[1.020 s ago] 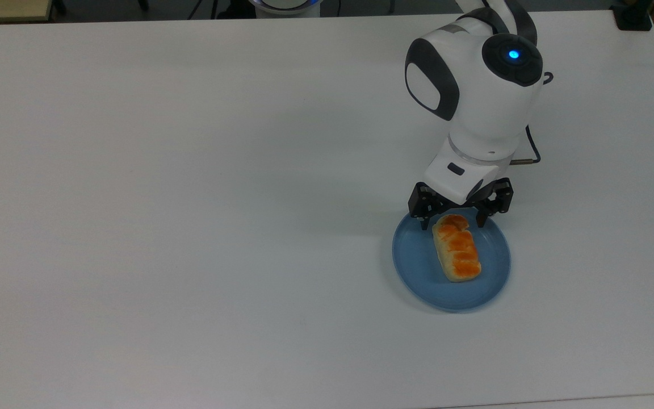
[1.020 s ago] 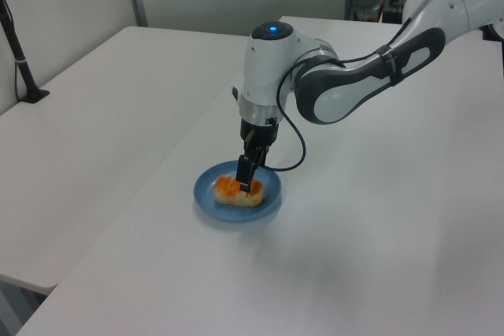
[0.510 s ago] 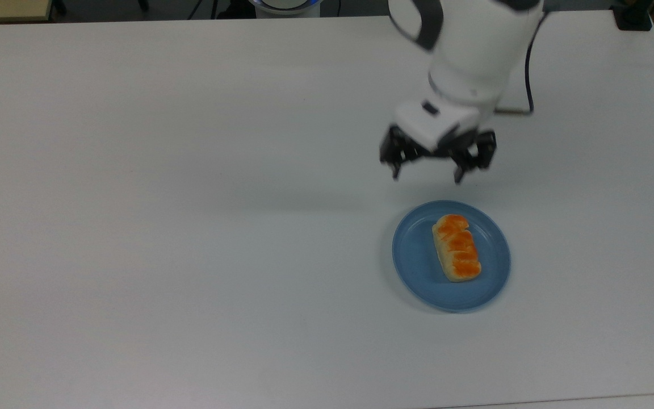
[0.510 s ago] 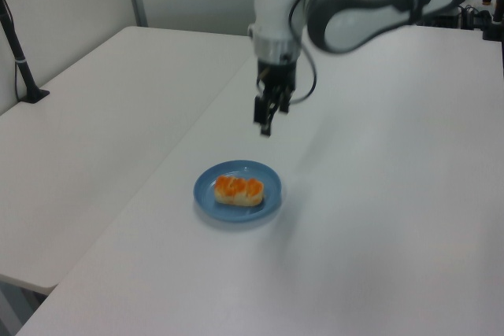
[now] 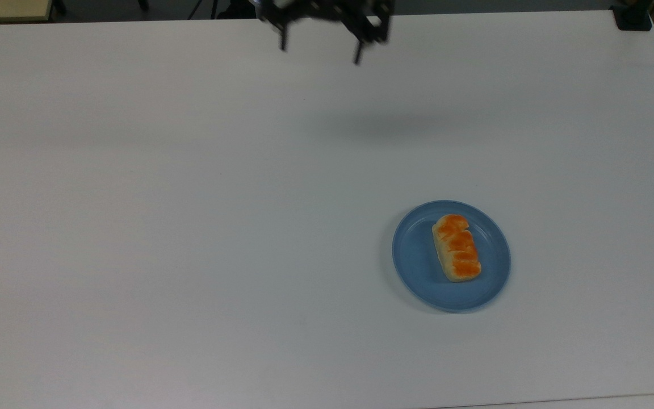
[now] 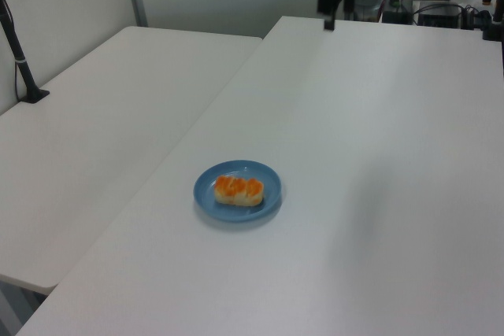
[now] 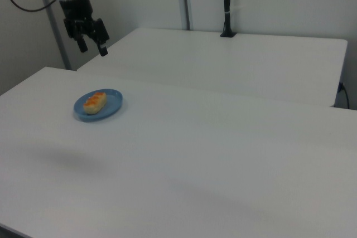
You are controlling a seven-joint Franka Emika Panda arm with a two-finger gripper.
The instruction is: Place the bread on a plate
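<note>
Gripper (image 5: 320, 52) has lifted off the plate (image 5: 412, 264) since a second ago and now hangs high, well apart from it, toward the table's (image 5: 191, 227) far edge in the top view. Bread (image 5: 456, 247) unmoved, lying flat on the plate, slightly off-centre toward the top view's right. Fingers (image 5: 357, 57) apart, empty. Second table (image 6: 94, 139) beyond the plate, on the left view's left.
</note>
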